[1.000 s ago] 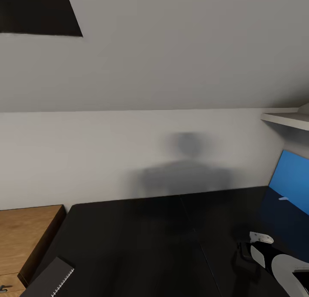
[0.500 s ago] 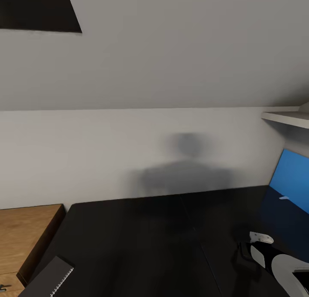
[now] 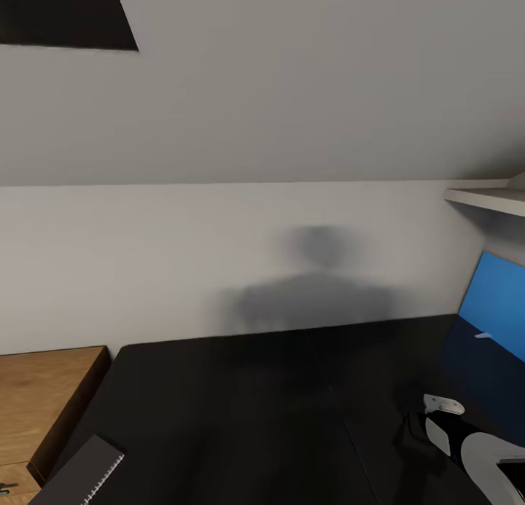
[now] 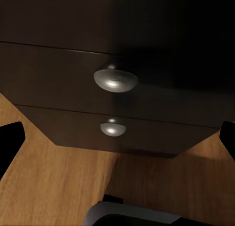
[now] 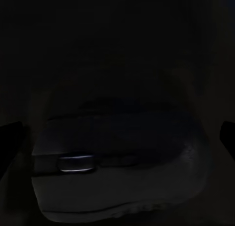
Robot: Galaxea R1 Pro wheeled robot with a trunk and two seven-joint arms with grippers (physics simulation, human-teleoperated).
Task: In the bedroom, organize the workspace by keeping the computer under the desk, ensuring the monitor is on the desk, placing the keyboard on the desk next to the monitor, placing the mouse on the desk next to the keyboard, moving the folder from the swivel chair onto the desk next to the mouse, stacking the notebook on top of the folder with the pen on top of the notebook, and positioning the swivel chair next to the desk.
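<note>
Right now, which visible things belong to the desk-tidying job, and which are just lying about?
Job things:
desk
notebook, at the desk's near left edge
probably the mouse, very dim in the right wrist view

Just there:
wooden cabinet
wall shelf

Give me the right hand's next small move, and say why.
Probably lower the right hand and close it on the mouse. In the dim right wrist view the mouse lies between the spread fingertips, ungripped, and the hand hangs over the black desk.
</note>
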